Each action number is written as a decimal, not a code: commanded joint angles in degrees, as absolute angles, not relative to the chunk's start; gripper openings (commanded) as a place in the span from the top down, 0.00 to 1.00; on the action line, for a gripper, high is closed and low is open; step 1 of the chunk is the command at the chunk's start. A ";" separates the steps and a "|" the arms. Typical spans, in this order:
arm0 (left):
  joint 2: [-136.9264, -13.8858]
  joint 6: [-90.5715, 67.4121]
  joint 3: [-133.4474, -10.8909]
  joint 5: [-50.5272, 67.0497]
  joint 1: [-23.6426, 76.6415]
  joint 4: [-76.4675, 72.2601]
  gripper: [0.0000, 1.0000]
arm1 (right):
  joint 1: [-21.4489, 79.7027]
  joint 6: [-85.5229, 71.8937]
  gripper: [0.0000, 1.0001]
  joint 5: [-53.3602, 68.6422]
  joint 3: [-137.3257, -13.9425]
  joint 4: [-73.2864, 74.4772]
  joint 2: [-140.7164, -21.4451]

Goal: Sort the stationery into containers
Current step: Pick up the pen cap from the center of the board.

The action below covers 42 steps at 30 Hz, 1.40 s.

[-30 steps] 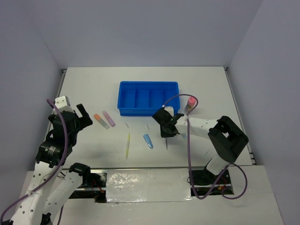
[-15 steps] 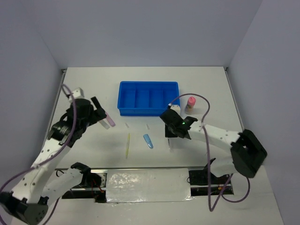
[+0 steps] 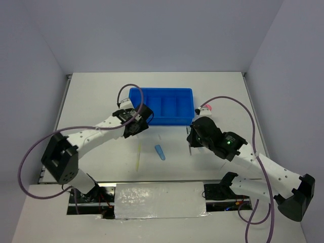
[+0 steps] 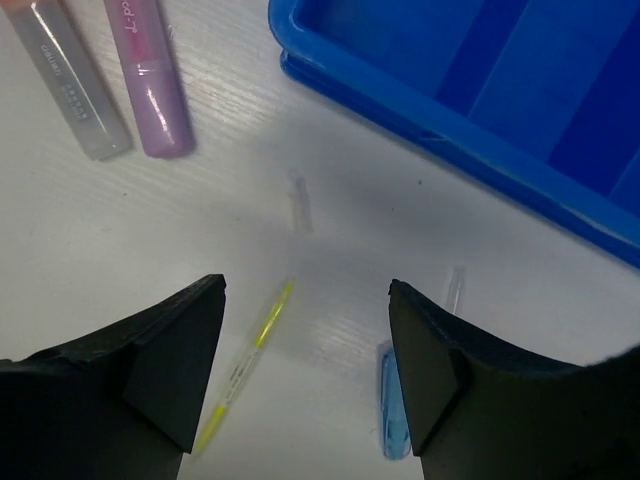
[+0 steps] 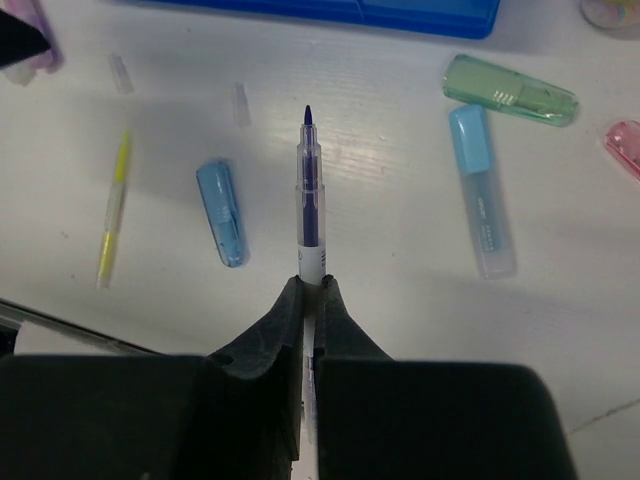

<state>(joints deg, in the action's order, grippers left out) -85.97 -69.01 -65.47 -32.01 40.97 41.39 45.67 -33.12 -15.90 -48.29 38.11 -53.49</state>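
left claw [image 4: 305, 290] open in front of tray [image 4: 420, 120] | right claw [image 5: 309, 287] pinches pen [image 5: 308, 200] | marker [image 4: 150, 90] print illegible

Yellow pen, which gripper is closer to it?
Left. The left gripper is near the far end of the yellow pen; the right gripper, shut on a blue-tipped pen, is farther, to its right.
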 commanded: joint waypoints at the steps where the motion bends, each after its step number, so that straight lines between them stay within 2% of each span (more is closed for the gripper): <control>1: -92.69 -74.78 -69.95 -34.72 40.96 44.90 0.22 | 46.32 -31.82 1.00 -16.61 -46.94 41.22 -51.33; 7: -101.41 -75.32 -74.18 -31.91 39.29 46.32 0.28 | 46.14 -31.20 1.00 -16.96 -46.41 42.27 -50.01; 12: -101.25 -75.94 -71.55 -31.47 38.24 43.95 0.34 | 46.14 -30.59 1.00 -17.23 -45.70 42.28 -48.78; 17: -100.02 -74.10 -67.25 -29.27 36.39 38.78 0.50 | 46.23 -30.15 1.00 -16.70 -45.70 41.92 -48.34; 32: -102.31 -71.19 -62.93 -25.75 35.60 30.85 0.48 | 46.32 -30.15 1.00 -14.94 -46.49 41.40 -49.04; 35: -102.39 -71.54 -62.84 -26.02 35.60 31.55 0.50 | 46.41 -30.15 1.00 -15.03 -46.50 41.40 -48.96; 36: -102.65 -71.63 -62.93 -26.10 35.60 31.90 0.56 | 46.49 -30.23 1.00 -15.03 -46.49 41.31 -48.96; 38: -103.27 -71.98 -63.02 -26.02 35.60 32.78 0.58 | 46.58 -30.15 1.00 -14.77 -46.32 40.96 -48.69; 41: -103.88 -72.07 -62.67 -25.84 35.60 33.66 0.68 | 46.67 -30.15 1.00 -14.77 -45.88 40.69 -48.25; 42: -104.06 -71.90 -62.41 -25.23 35.60 33.58 0.81 | 46.67 -30.06 1.00 -14.68 -45.70 40.61 -48.08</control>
<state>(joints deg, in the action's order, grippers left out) -102.26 -72.10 -63.11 -26.33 35.88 32.36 46.00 -30.57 -14.61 -45.60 41.82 -49.45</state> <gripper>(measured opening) 0.235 0.036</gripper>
